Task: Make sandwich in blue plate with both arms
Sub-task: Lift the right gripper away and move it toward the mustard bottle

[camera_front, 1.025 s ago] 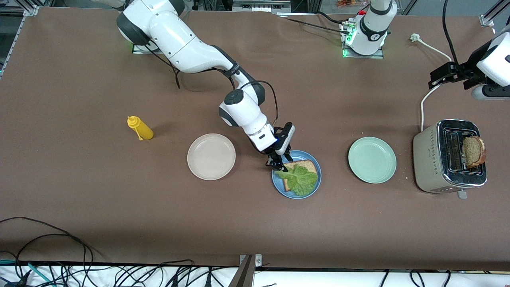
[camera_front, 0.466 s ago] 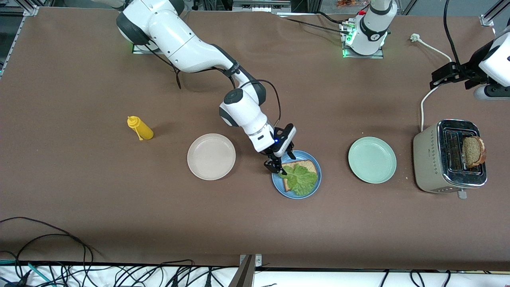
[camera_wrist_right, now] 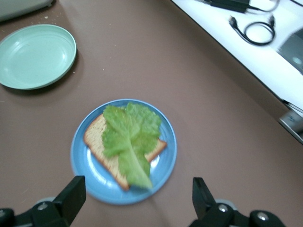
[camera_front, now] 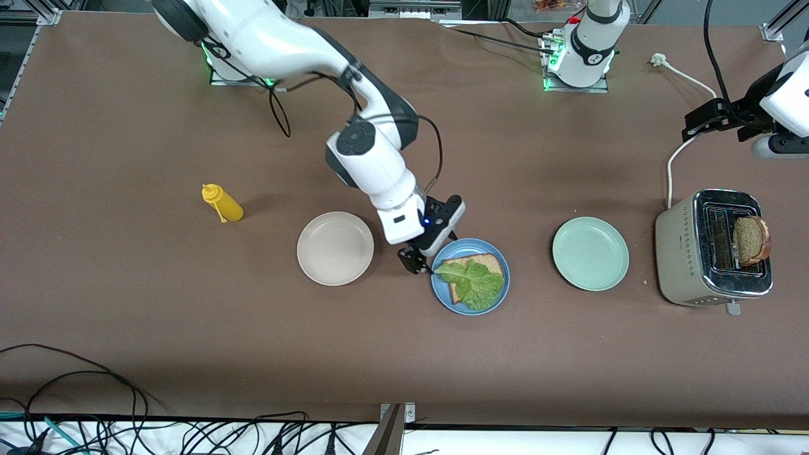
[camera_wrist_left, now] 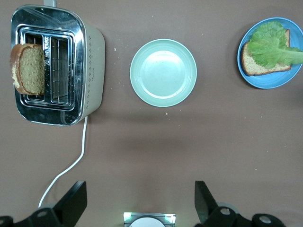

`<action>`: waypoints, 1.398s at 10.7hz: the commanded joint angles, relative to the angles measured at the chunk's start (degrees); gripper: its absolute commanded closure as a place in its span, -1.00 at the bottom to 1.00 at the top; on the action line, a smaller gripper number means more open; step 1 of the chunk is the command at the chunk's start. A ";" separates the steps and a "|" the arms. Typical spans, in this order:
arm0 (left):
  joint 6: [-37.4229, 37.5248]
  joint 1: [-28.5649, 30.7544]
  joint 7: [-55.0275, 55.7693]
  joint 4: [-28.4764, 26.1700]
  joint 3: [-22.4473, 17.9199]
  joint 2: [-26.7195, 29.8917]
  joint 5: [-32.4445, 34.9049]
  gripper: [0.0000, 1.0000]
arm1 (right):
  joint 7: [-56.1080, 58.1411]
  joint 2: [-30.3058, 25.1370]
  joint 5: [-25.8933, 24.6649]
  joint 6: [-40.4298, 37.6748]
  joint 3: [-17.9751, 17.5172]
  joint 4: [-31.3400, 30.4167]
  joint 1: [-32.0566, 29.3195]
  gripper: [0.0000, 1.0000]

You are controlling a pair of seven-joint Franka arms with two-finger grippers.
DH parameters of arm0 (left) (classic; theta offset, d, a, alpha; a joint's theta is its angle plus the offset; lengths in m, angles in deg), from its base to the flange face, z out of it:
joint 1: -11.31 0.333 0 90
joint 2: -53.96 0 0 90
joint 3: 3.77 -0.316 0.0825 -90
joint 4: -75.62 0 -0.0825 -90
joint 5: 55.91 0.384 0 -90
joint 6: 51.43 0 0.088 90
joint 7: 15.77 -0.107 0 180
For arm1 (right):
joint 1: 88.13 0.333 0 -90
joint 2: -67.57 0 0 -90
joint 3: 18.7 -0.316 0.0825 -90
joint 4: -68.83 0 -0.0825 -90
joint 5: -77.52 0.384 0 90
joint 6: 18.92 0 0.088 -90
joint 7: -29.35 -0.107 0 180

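On the brown desk point(camera_front: 126, 303), the blue plate point(camera_front: 442, 294) holds toast point(camera_front: 486, 260) — half hidden under crinkled lettuce point(camera_front: 471, 281). Right end effector point(camera_front: 414, 261) hangs spread beside the plate's rim; left end effector point(camera_front: 701, 123) waits spread near the toaster point(camera_front: 676, 253) — its slice point(camera_front: 751, 240) partly sunk.

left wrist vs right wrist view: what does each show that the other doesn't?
Left wrist only: the toaster with a toast slice standing in one slot, its white cord, and the open left pincer.

Right wrist only: the white table edge with black cables, and the open right pincer over the blue plate's rim.

Both: the blue plate holding one bread slice with lettuce on top, and the bare green plate beside it.
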 commanded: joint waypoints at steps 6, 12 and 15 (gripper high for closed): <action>1.20 0.34 -0.59 1.02 0.05 -0.24 -0.52 -1.00 | -9.53 -22.85 7.40 -46.52 1.86 -4.10 -13.55 -1.00; 1.20 0.61 -0.59 1.02 0.05 -0.24 -0.52 -1.00 | 0.98 -38.93 6.61 -50.97 16.27 -23.66 -13.55 -1.00; 1.20 0.61 -0.59 1.02 0.05 -0.24 -0.52 -1.00 | 2.23 -41.66 4.15 -48.94 22.24 -31.84 -13.55 -1.00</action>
